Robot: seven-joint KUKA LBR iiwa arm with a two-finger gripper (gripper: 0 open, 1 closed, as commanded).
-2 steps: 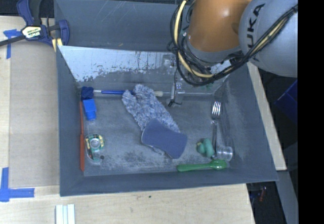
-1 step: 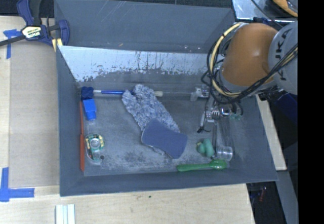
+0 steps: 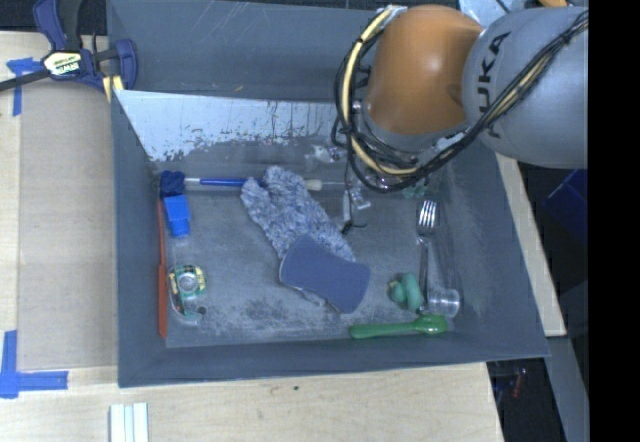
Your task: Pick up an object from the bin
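Hanging under the orange-capped arm (image 3: 420, 70) at frame centre: jaws, right at the right edge of a grey cloth (image 3: 285, 202) (crumpled, in the middle of the bin (image 3: 140, 260)). Cannot tell how far apart they stand. Touching the cloth's lower end, a blue pad (image 3: 323, 275). Right of centre, a fork (image 3: 426, 220). Lower right, a green spoon (image 3: 398, 329). Upper left, a blue brush (image 3: 215, 183).
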